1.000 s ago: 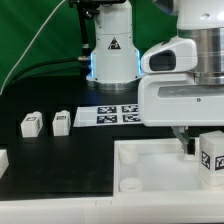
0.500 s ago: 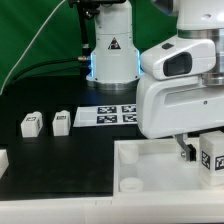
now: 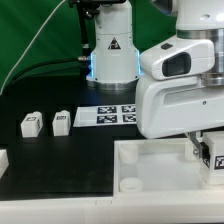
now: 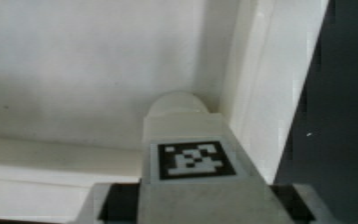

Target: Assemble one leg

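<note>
My gripper [image 3: 208,158] is shut on a white leg [image 3: 213,157] with a black-and-white tag and holds it upright over the right side of the large white rimmed tray part [image 3: 150,170]. In the wrist view the leg [image 4: 190,150] fills the space between the fingers [image 4: 114,203], its tip pointing at the tray's inner corner [image 4: 229,70]. Two more legs [image 3: 30,124] [image 3: 61,122] lie on the black table at the exterior view's left. A further white piece [image 3: 3,159] shows at the left edge.
The marker board [image 3: 116,115] lies flat behind the tray, in front of the arm's base [image 3: 112,50]. A green backdrop stands at the back. The arm's white body hides the tray's far right rim.
The gripper with the leg has turned a little in place over the tray. The loose legs have not moved.
</note>
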{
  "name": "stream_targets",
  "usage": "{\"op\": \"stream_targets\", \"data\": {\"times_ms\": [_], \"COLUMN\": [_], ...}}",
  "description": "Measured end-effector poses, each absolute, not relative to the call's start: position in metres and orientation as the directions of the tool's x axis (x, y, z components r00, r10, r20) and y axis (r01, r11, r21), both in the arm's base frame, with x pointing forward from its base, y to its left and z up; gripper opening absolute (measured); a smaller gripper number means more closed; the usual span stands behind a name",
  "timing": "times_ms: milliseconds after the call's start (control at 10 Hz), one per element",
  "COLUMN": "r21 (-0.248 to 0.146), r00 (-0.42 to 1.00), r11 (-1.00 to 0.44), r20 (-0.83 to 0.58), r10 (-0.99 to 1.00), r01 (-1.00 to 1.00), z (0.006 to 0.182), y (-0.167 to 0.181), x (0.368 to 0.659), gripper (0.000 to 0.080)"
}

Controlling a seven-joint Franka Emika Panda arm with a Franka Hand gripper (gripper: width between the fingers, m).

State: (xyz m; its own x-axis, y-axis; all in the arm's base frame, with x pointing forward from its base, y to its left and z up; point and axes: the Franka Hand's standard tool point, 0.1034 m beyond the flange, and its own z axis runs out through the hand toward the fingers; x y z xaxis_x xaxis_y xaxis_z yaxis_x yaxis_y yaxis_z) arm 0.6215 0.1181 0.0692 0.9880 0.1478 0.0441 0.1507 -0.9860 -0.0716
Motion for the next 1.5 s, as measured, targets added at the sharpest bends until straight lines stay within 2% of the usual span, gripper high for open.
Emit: {"op": "stream_targets", "data": {"times_ms": [400, 800, 1000, 1100, 1500], "r21": [-0.074, -0.086, -0.101, -0.101, -0.088], "r00": [0.994, 0.974, 0.843, 0.79, 0.398], "r11": [-0.992, -0.971, -0.839, -0.786, -0.391], "r20": [0.04, 0.014, -0.006, -0.01, -0.076], "r10": [0.1, -0.224, -0.537, -0.613, -0.914], "r01": [0.103, -0.222, -0.535, -0.61, -0.916], "z": [0.0691, 0.0689, 0.068, 0.0678, 0.0668], "y": [0.1181, 0.1181, 0.1182, 0.1185, 0.1225], "x": [0.6213, 0.6212, 0.6206, 0.6202, 0.6181], "gripper": [0.0294, 0.0294, 0.0295, 0.0295, 0.0295]}}
